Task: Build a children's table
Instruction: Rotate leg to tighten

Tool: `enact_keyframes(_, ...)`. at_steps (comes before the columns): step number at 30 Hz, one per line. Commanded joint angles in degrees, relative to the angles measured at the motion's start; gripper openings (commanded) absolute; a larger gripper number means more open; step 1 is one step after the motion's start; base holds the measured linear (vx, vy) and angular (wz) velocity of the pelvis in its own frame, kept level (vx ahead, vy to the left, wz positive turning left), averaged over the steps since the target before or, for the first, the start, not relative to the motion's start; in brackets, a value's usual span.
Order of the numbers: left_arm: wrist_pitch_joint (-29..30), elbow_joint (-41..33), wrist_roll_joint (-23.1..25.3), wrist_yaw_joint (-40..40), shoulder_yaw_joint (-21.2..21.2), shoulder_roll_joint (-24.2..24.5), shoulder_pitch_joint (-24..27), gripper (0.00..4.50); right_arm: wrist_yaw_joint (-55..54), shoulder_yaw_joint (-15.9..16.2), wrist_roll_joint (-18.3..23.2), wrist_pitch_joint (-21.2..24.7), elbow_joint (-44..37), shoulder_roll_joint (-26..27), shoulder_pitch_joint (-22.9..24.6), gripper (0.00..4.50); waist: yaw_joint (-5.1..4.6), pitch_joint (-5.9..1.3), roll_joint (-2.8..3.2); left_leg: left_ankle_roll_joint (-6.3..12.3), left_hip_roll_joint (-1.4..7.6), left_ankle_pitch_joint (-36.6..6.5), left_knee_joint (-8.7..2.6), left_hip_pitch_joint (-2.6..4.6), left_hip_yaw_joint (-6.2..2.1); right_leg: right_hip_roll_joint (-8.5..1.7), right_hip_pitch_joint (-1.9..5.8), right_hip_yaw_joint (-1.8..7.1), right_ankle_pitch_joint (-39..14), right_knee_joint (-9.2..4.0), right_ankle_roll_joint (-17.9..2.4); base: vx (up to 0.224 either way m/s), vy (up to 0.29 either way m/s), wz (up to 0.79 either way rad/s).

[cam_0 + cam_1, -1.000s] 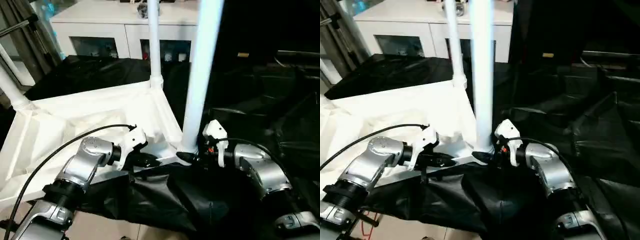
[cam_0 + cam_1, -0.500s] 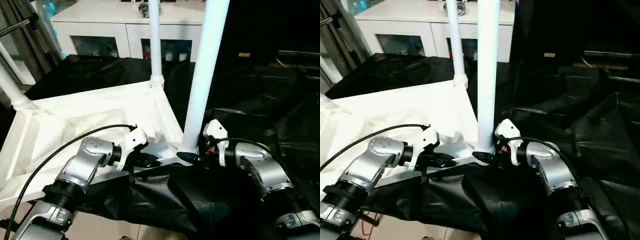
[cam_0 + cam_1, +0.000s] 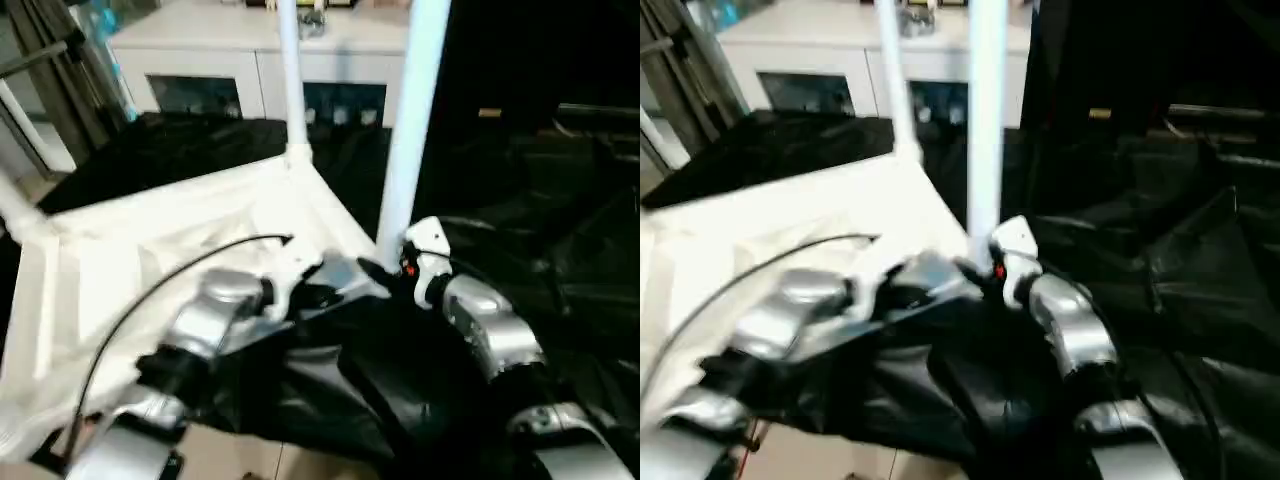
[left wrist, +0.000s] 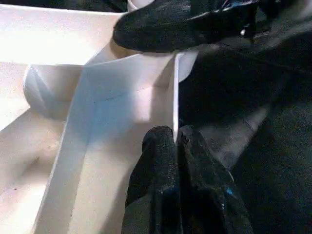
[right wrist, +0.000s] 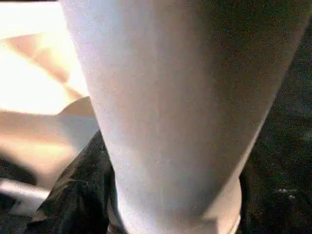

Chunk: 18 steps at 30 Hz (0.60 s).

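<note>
Left wrist view: left pincer clamps the tabletop rim beside its corner leg.

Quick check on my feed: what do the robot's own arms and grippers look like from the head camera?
Both forearms are silver, rounded metal segments with black joint rings. The left gripper and right gripper each have a white housing and two black fingers. A thin black cable arcs over the left arm; a small red mark sits on the right gripper's housing.

There was one white tabletop, three white legs standing on it, two grippers and one white cabinet.
</note>
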Motion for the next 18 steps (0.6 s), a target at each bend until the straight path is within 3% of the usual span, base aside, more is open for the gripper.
enact_keyframes(1,-1.0,2.0,-0.7,5.2,0.0,-4.9,-2.3,0.0,-3.0,3.0,-0.7,2.8,4.1,4.8,0.0,2.7,-0.11,-2.7,-0.78,0.08,0.14,-19.8,-4.49,1.16,0.12,-1.66,1.48,0.91,-22.6,-5.3,-10.2,0.0,0.0,0.0)
enact_keyframes(2,-1.2,2.6,-0.4,6.5,0.0,-6.0,-2.8,0.0,-4.4,3.2,-1.0,2.9,4.7,5.8,-0.4,2.7,-0.12,-2.66,-0.91,-0.13,0.11,-20.3,-4.5,1.19,0.1,-1.71,1.43,0.89,-23.7,-5.5,-9.8,0.0,0.0,0.0)
enact_keyframes(4,-1.2,2.3,-0.1,6.4,-0.8,-7.0,-2.9,0.0,-3.9,4.7,-2.1,0.8,5.0,6.8,-0.9,2.7,-0.15,-2.59,-0.61,-0.16,0.16,-21.5,-4.64,1.09,-0.07,-1.78,1.45,0.8,-25.1,-5.7,-9.0,0.0,0.0,0.0)
enact_keyframes(6,-1.7,2.4,0.2,5.5,-1.2,-7.1,-2.8,0.0,-3.4,4.0,-1.4,-0.5,5.6,7.3,-1.3,2.7,-0.14,-2.75,-0.67,0.12,0.14,-21.4,-4.68,0.93,-0.17,-1.81,1.55,0.78,-24.8,-5.7,-8.6,0.0,0.0,0.0)
enact_keyframes(9,-3.3,2.0,0.5,2.5,-1.9,-5.8,-2.2,0.0,-0.9,2.0,0.5,0.6,5.3,6.9,-1.7,3.39,-0.21,-2.79,-0.65,0.6,0.24,-21.5,-4.84,0.81,-0.2,-1.67,1.59,0.74,-22.8,-5.62,-9.3,0.0,0.0,0.0)
enact_keyframes(11,-4.5,1.0,-0.1,-0.5,-2.5,-4.5,-1.5,0.0,2.2,2.9,0.1,0.5,3.8,5.0,-1.3,3.44,-0.27,-2.87,-0.72,0.81,0.28,-20.9,-4.88,0.55,-0.23,-1.68,1.81,0.73,-21.1,-5.38,-9.7,0.0,0.0,0.0)
enact_keyframes(12,-4.7,0.2,-0.6,-2.2,-2.7,-3.8,-1.1,0.0,3.4,3.4,0.0,0.5,3.2,4.3,-1.2,3.67,-0.24,-2.88,-0.7,0.9,0.29,-20.8,-4.9,0.54,-0.25,-1.71,1.83,0.72,-20.8,-5.4,-9.8,0.0,0.0,0.0)
enact_keyframes(18,-5.7,-5.1,-2.3,-12.7,-4.0,1.7,2.2,0.0,17.0,6.6,1.2,0.6,-3.4,-2.4,1.0,3.81,-0.15,-3.53,-0.73,3.38,0.57,-14.0,-4.18,0.27,0.15,-1.68,2.45,0.77,-9.2,-4.2,-13.4,0.017,-0.002,0.0)
